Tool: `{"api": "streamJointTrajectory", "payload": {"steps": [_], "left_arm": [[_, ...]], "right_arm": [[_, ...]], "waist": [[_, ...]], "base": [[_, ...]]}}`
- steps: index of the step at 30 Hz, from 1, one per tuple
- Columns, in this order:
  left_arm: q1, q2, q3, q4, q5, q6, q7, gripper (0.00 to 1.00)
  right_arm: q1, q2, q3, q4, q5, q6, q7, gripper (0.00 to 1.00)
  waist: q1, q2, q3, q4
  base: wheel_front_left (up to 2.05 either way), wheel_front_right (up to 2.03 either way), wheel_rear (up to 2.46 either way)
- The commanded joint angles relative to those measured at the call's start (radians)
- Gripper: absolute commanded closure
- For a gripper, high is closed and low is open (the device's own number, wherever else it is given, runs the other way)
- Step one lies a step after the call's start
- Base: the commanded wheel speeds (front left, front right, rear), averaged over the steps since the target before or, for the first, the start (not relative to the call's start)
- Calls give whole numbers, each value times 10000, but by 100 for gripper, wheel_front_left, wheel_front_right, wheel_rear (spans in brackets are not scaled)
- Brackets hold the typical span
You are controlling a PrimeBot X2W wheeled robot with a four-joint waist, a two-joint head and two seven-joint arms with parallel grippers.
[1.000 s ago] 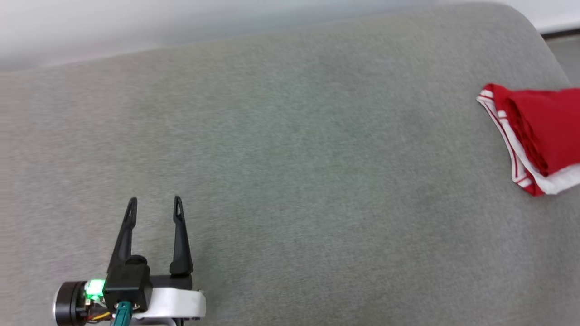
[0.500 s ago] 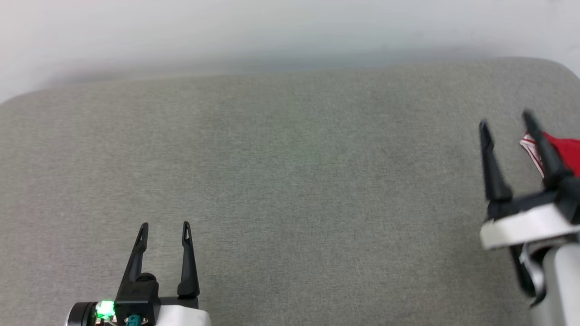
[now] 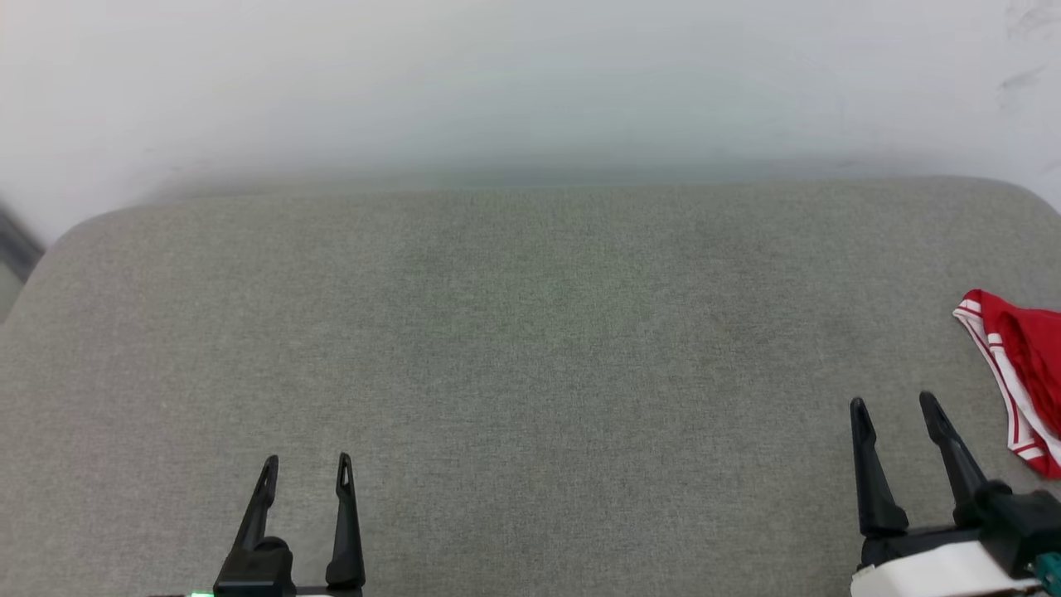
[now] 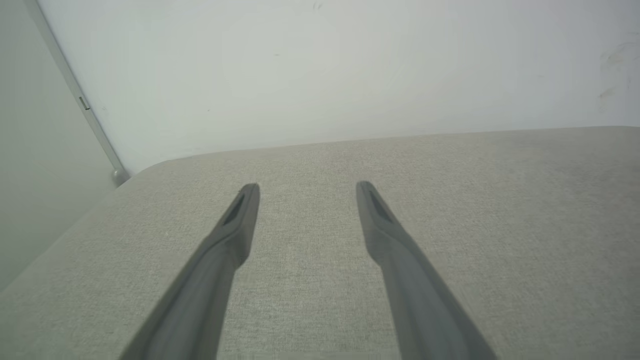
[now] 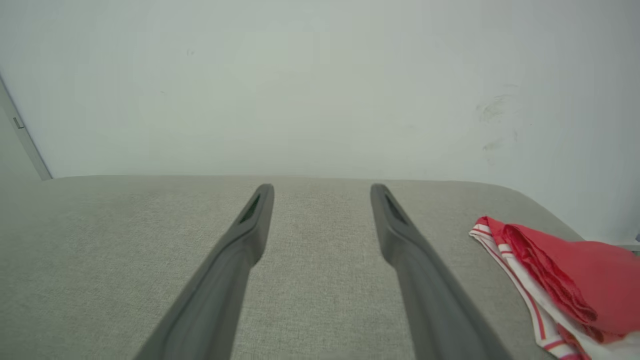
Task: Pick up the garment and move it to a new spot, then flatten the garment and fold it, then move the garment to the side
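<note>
Grey fabric surface [image 3: 530,348] before a pale wall [image 3: 530,83] carries the red garment [image 3: 1024,373] at its 3 o'clock edge, near the right hand [image 3: 893,400] at 5 o'clock, while the left hand [image 3: 307,459] sits at 7 o'clock, both released and empty.

- garment [image 3: 1026,365]: cut off by the head view's right edge; the right wrist view crops its lower right part.
- left gripper [image 3: 307,461]: body cut off at the bottom edge.
- right gripper [image 3: 893,401]: wrist cropped at the lower right corner.
- wall marks [image 5: 492,107]: too faint to identify.
</note>
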Motion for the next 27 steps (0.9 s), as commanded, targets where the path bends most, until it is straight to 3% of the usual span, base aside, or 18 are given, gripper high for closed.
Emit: {"api": "streamJointTrajectory", "payload": {"steps": [1,15,16,21,27], "left_arm": [[133,-20,40,32,-39,-67,-21,0],[430,-133,246,147,-81,-496,-21,0],[351,-94,244,134,-82,-529,0,100],[436,-99,237,532,-172,-546,13,100],[213,-49,297,638,-1562,-688,245,100]], "right_arm": [[249,80,-72,-92,49,-11,-15,0],[1080,235,-178,-425,455,-10,-15,0],[998,192,-176,-399,453,-2,0,100],[1022,194,-134,3,542,-2,27,100],[821,138,-99,139,1848,-2,278,100]], "waist": [[2,0,-140,36],[2,0,-506,164],[2,0,-510,162],[2,0,-515,159],[2,0,-504,144]], "base": [[0,0,0],[0,0,0],[0,0,0],[0,0,0],[0,0,0]]}}
